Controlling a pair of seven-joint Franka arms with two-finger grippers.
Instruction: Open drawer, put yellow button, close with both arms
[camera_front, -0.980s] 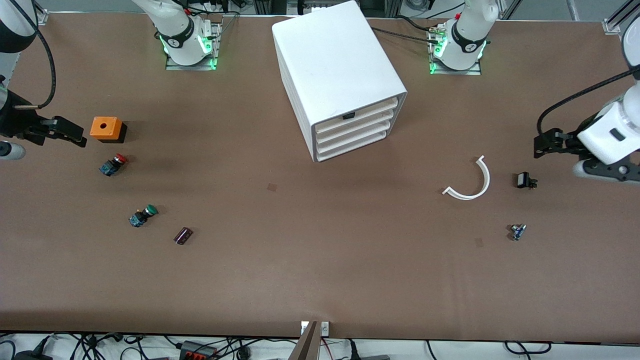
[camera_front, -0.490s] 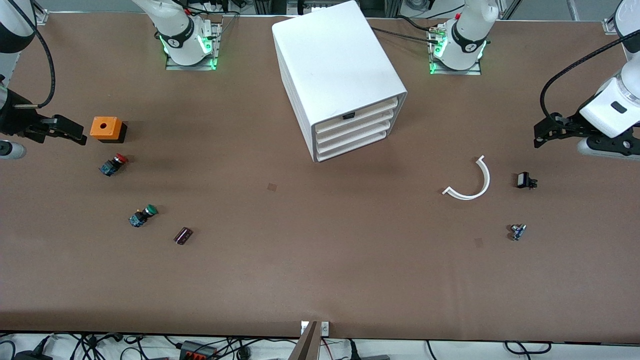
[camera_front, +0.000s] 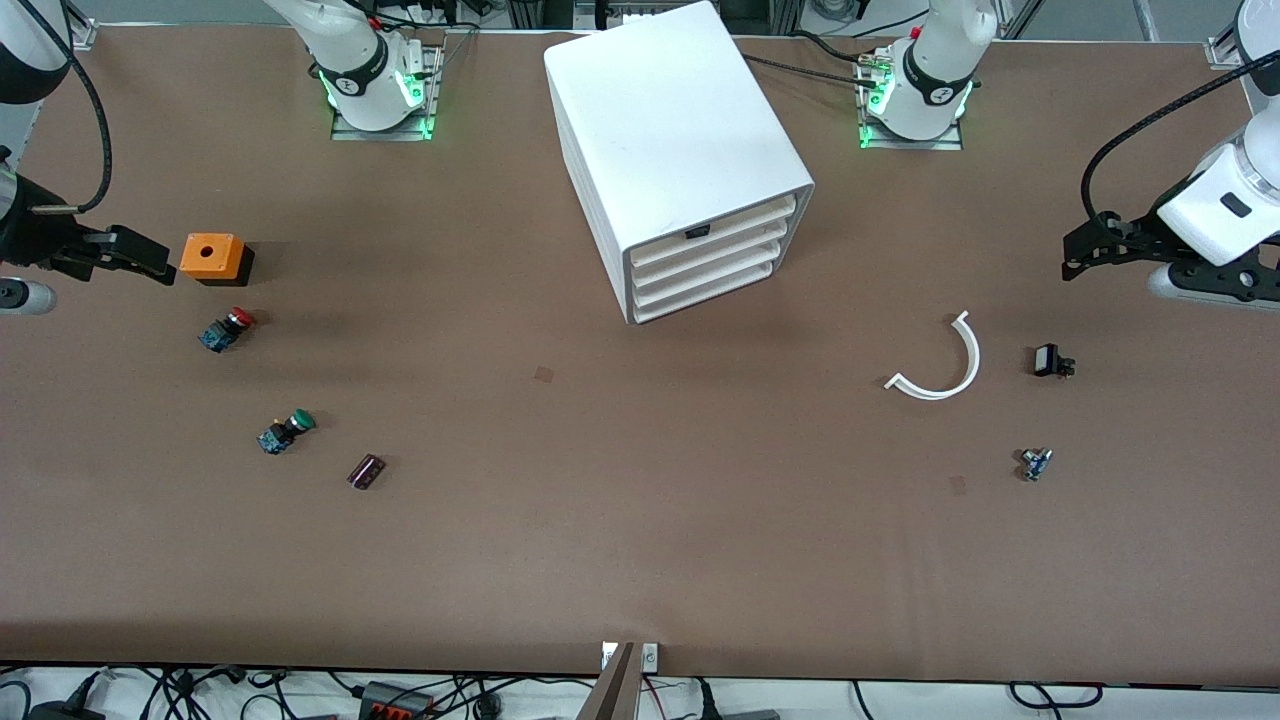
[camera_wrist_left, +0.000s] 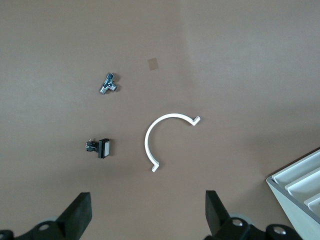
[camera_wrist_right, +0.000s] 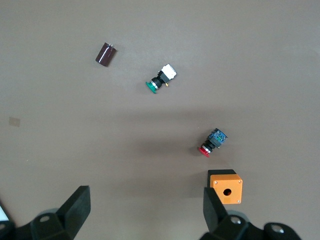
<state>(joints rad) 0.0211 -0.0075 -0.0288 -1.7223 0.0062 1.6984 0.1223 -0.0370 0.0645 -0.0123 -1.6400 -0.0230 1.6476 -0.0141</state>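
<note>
The white cabinet (camera_front: 680, 140) stands at mid-table, and its corner shows in the left wrist view (camera_wrist_left: 300, 187). Its uppermost drawer (camera_front: 715, 228) is shut, level with the three lower ones. The yellow button is in view on the table. My left gripper (camera_front: 1075, 258) is open and empty over bare table at the left arm's end; its wrist view (camera_wrist_left: 148, 220) shows the jaws wide apart. My right gripper (camera_front: 155, 265) is open and empty over the table beside the yellow button (camera_front: 210, 257); it also shows in its wrist view (camera_wrist_right: 145, 215).
A red-capped button (camera_front: 226, 329), a green-capped button (camera_front: 285, 431) and a dark cylinder (camera_front: 366, 471) lie toward the right arm's end. A white curved strip (camera_front: 940, 362), a small black part (camera_front: 1050, 361) and a small metal part (camera_front: 1035, 463) lie toward the left arm's end.
My left gripper has drawn back from over the small black part toward the robots' side of the table. My right gripper has shifted only slightly. Nothing on the table has moved.
</note>
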